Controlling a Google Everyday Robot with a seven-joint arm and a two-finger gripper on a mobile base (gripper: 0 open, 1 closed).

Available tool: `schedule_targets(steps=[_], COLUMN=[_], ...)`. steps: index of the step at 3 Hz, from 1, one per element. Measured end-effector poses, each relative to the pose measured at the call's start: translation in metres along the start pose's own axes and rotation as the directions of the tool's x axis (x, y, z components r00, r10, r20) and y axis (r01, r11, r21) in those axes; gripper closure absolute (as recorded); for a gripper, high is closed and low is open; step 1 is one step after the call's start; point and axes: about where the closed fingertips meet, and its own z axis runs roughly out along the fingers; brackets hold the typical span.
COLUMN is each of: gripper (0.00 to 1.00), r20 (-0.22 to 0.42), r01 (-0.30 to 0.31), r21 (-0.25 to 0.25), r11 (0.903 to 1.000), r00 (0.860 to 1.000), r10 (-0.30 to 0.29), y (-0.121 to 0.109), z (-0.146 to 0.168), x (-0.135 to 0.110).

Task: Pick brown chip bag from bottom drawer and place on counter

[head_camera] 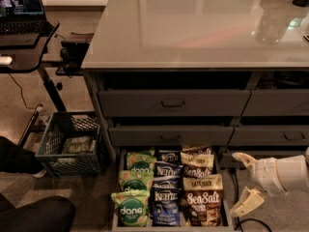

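We see the gripper [244,181] low on the right, just beside the open bottom drawer [169,228] and outside its right wall. Its two pale fingers [246,202] are spread apart with nothing between them, one above the other and both pointing left toward the drawer. The drawer is pulled out at the foot of the cabinet and packed with three columns of chip bags. The brown chip bag [203,200] lies flat in the right column at the front, its "Sea Salt" lettering facing up, near the gripper but not touching it. A second brown bag [197,164] lies behind it in the same column. The blue bags [165,200] fill the middle column and the green bags [131,208] the left one. Above, the counter [193,28] spreads wide and glossy over two rows of closed drawer fronts [173,103]. To the left of the cabinet a plastic crate [72,144] sits on the floor, and a laptop [21,6] rests on a black desk [19,57] in the upper left corner.
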Motion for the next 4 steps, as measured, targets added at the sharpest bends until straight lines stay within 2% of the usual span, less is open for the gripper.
schedule_targets(steps=[2, 3, 4], gripper=[0.0, 0.0, 0.0], r20=[0.007, 0.011, 0.004], r01=[-0.023, -0.019, 0.024], r21=[0.008, 0.058, 0.148], r11=[0.9997, 0.9981, 0.9887], r00=[1.0, 1.0, 1.0], r10=[0.023, 0.019, -0.025], y=[0.002, -0.012, -0.041], z=[0.013, 0.044, 0.075], x=[0.008, 0.03, 0.051])
